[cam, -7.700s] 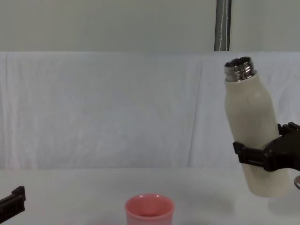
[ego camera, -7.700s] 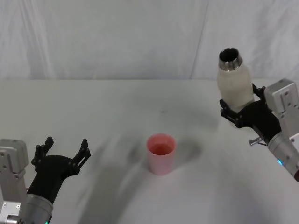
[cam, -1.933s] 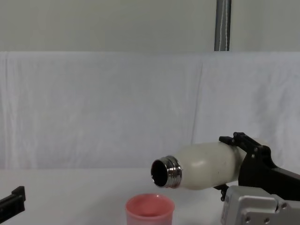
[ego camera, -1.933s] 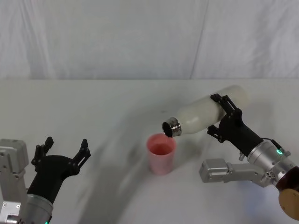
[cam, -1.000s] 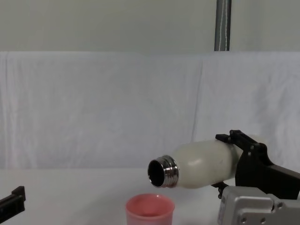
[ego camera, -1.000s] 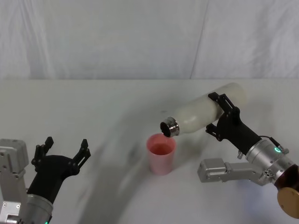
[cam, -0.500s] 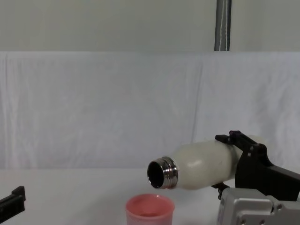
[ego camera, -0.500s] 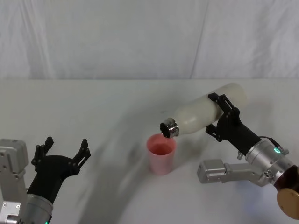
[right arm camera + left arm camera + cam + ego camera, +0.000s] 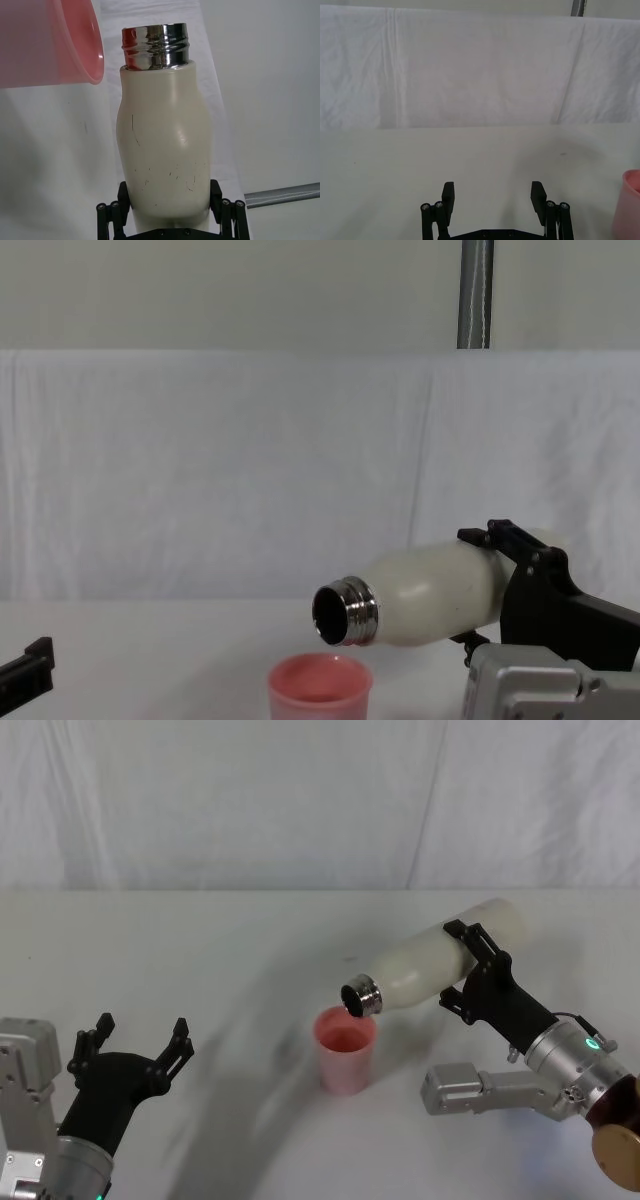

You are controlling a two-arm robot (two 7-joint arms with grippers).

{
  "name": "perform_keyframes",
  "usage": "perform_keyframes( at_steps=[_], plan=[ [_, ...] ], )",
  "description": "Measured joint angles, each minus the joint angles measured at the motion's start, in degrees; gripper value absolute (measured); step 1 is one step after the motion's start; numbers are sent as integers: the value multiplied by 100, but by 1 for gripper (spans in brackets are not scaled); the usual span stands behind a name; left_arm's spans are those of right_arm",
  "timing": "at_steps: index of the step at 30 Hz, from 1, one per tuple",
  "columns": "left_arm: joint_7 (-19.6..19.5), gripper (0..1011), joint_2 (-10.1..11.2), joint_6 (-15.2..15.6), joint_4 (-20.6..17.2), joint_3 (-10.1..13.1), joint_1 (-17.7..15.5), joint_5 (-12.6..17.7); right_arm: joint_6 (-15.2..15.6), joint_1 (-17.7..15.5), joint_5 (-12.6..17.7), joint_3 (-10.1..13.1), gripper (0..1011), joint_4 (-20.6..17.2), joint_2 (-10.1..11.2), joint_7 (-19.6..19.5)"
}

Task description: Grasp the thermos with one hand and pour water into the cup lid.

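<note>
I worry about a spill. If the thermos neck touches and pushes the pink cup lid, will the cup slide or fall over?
The cup lid looks like thin plastic, so probably light; a nudge would likely slide it on the smooth table. It stands taller than wide, so a push at its rim, where the thermos neck hovers, might tip it. It seems rigid rather than floppy.

White table [image 9: 250, 935], pink cup lid [image 9: 345, 1049] standing upright on it
</note>
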Motion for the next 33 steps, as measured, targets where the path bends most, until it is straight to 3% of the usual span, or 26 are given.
perform_keyframes(
  at_steps=[33],
  plan=[
    [0, 1001, 0, 0, 0, 0, 0, 0, -7, 60, -42, -40, 964, 29, 17, -7]
  ],
)
